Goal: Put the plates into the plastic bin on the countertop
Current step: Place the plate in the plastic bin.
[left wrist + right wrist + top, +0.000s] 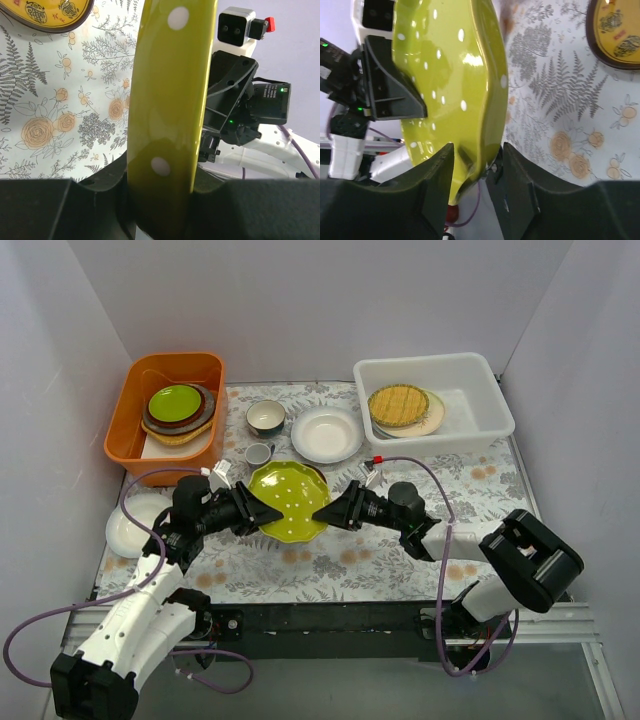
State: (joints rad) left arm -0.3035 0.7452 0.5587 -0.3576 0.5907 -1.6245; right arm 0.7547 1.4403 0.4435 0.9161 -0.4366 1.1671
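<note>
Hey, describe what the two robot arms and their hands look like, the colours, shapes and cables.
The left arm and right arm have white shells and chunky black joints. The left hand and right hand are matte black with wedge-shaped fingers. A purple cable loops along each arm, and a small red tab marks the right wrist.

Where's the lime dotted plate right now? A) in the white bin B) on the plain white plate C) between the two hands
C: the lime dotted plate sits between the left hand, clamped on one rim, and the right hand, whose fingers straddle the opposite rim.
</note>
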